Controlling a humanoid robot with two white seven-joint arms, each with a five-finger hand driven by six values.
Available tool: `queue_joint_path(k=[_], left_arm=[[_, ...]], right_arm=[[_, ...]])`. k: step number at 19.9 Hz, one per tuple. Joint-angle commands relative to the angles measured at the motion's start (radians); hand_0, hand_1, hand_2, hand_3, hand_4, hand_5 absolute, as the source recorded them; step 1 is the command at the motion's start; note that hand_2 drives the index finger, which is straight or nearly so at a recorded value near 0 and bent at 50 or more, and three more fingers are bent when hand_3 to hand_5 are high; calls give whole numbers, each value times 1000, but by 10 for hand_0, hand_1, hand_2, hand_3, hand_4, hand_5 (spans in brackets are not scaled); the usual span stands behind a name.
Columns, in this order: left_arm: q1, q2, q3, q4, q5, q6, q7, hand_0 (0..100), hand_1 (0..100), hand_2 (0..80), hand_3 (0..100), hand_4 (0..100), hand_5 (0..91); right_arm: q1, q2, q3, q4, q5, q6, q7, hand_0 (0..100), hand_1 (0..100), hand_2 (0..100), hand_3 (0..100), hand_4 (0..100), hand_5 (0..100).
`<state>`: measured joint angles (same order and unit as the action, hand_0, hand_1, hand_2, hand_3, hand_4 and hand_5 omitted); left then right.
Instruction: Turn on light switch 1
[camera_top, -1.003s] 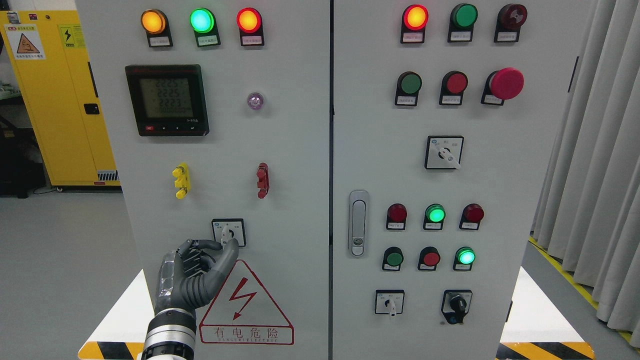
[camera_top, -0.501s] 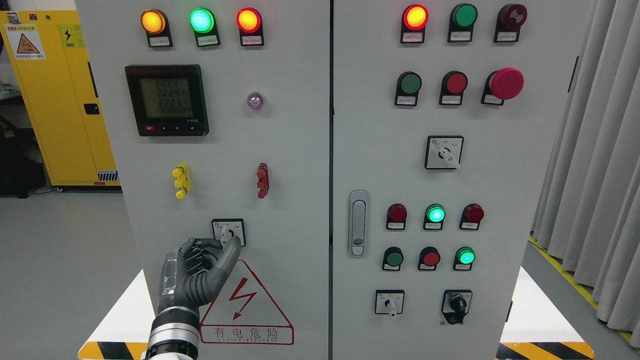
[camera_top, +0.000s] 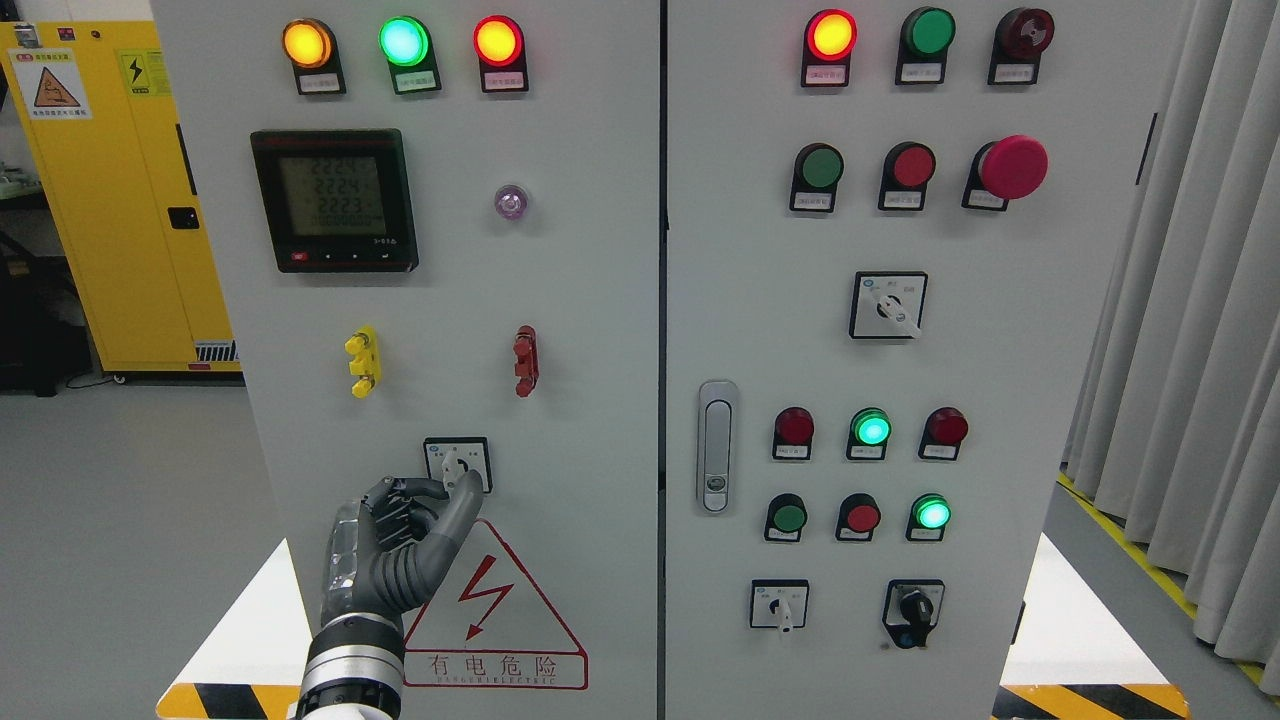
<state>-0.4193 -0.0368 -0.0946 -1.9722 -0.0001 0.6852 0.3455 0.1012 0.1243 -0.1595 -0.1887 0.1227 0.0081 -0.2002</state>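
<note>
Left hand (camera_top: 400, 545) slightly higher than before, curled fingers (camera_top: 462, 500) pinching the rotary switch knob (camera_top: 452, 466) from below.

cabinet panel (camera_top: 600, 300): painted sheet metal, smooth, matt light grey. left hand (camera_top: 400, 545): dark grey matt plastic fingers, back plate shiny and metallic; wrist cuff (camera_top: 352, 665) polished metal with a black band. rotary switch (camera_top: 457, 464): white plastic knob on glossy black plate. indicator lamps (camera_top: 404, 41): glossy translucent lenses. door latch (camera_top: 715, 445): satin metal. curtain (camera_top: 1190, 300): grey cloth, matt, pleated.
</note>
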Motion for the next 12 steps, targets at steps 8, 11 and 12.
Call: queue_joint_path(k=[8, 11, 12], left_arm=[[-9, -9, -1, 19, 19, 0, 6, 239, 616, 582, 913, 907, 885], [-9, -9, -1, 21, 17, 0, 7, 242, 618, 583, 913, 907, 885], [-9, -9, -1, 21, 17, 0, 7, 243, 619, 583, 913, 907, 885]], right_arm=[[0, 0, 0, 0, 0, 0, 1, 0, 500, 40, 0, 0, 0], [0, 0, 0, 0, 0, 0, -1, 0, 500, 40, 0, 0, 0], [0, 0, 0, 0, 0, 0, 1, 0, 500, 40, 0, 0, 0]])
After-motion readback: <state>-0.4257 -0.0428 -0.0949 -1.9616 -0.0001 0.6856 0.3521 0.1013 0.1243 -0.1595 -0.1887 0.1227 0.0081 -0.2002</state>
